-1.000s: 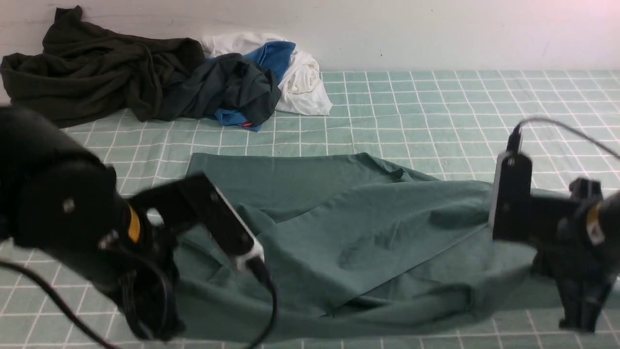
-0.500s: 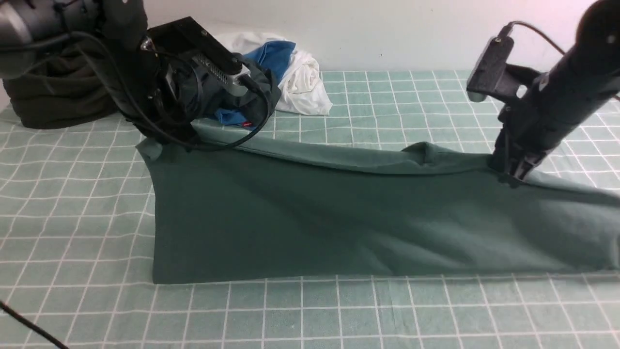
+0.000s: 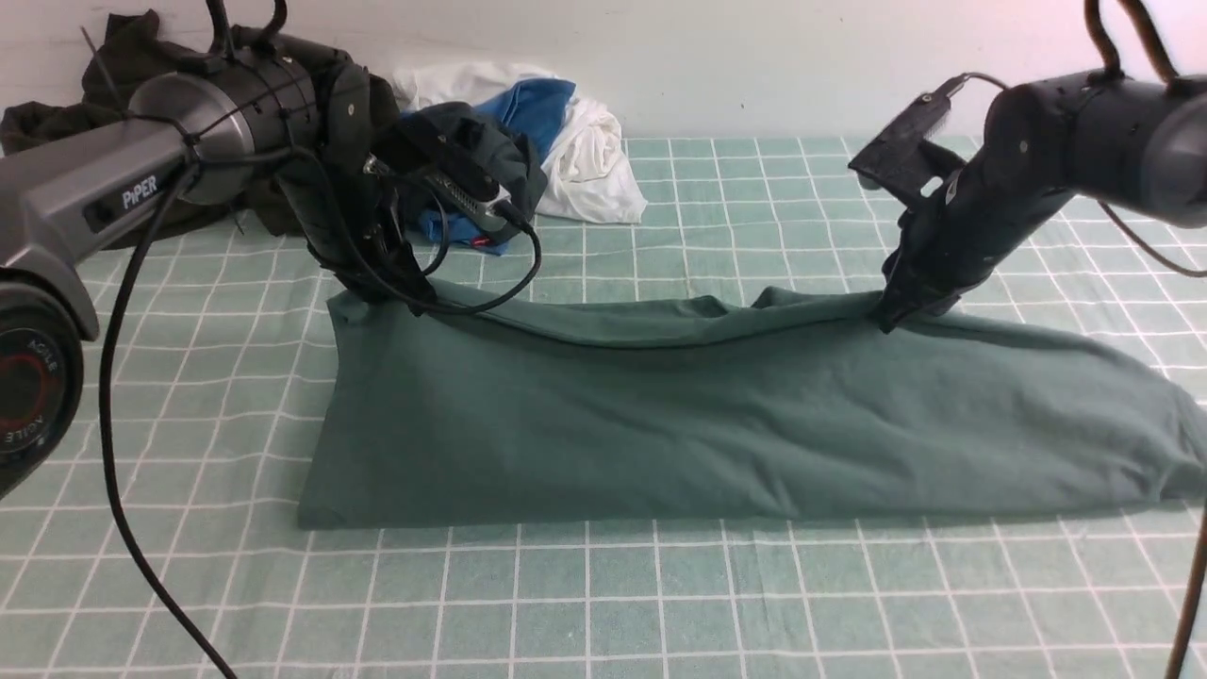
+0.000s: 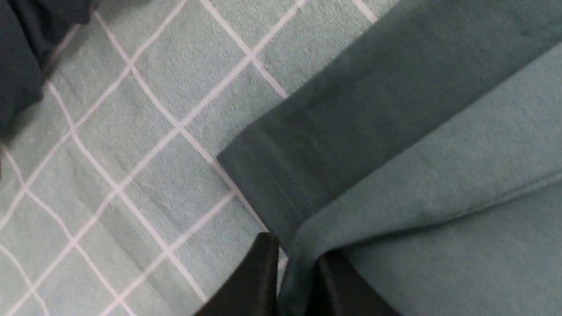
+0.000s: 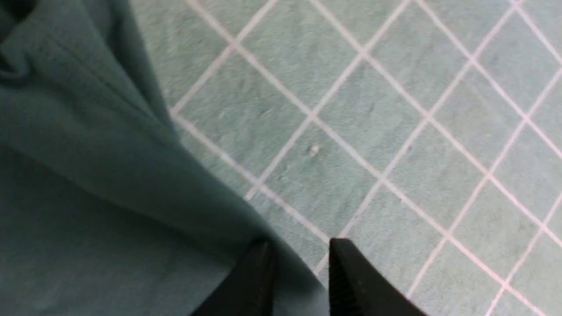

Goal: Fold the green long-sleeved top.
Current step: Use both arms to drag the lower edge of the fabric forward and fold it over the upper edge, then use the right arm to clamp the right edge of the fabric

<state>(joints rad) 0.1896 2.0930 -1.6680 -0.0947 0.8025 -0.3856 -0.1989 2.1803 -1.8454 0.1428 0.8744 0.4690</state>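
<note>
The green long-sleeved top (image 3: 717,424) lies folded lengthwise in a long band across the checked cloth, its far edge slightly raised at both grippers. My left gripper (image 3: 415,297) is at the band's far left corner. In the left wrist view its fingers (image 4: 294,254) stand a little apart, and a fold of the top (image 4: 439,153) sits loosely between them, with a sliver of table showing beside it. My right gripper (image 3: 886,316) is at the far edge towards the right. Its fingers (image 5: 300,245) are apart, with the top's edge (image 5: 88,175) lying between them.
A very dark olive garment (image 3: 38,132) is heaped at the back left by the wall. Beside it lies a pile of dark navy, blue and white cloth (image 3: 566,141). The left arm's black cable (image 3: 118,471) hangs over the checked table cloth (image 3: 660,604).
Both arms carried the top's near edge up and over to the far side, then came down. The jaws, shut earlier, have now parted. The cloth has settled flatter.
</note>
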